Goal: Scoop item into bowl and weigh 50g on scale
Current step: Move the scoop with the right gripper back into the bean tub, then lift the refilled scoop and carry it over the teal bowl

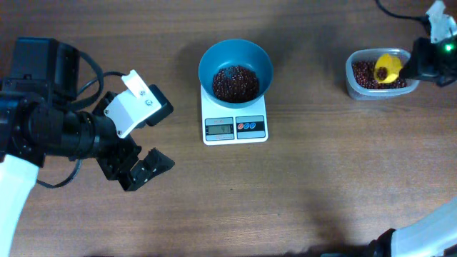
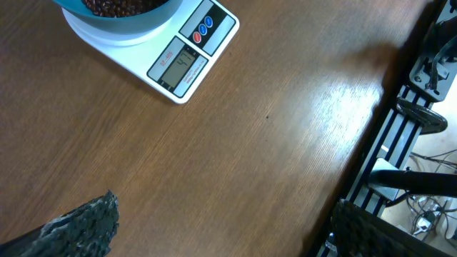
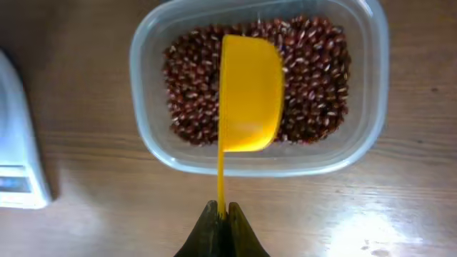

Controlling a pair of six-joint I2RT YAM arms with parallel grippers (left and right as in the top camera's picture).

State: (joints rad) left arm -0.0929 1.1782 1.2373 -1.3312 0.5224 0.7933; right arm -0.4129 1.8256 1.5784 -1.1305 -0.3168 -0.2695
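The teal bowl [image 1: 211, 57] stands on the white scale [image 1: 235, 127] at the table's middle, with a heap of dark red-brown beans [image 1: 235, 82] in it. At the far right, more beans [image 3: 314, 78] fill a clear tub [image 3: 143, 86]. My right gripper [image 3: 223, 214] is shut on the thin handle of a yellow scoop [image 3: 250, 93], which hangs over the tub with some beans showing in it. My left gripper [image 1: 166, 135] stands open to the left of the scale, with only bare table between its fingers [image 2: 78, 228]. The left wrist view also catches the scale [image 2: 178, 61] and bowl [image 2: 128, 18].
The table's edge and a black metal frame [image 2: 400, 143] run along the right of the left wrist view. A black cable [image 1: 396, 11] trails at the overhead view's top right. A corner of the scale [image 3: 18, 164] shows left of the tub.
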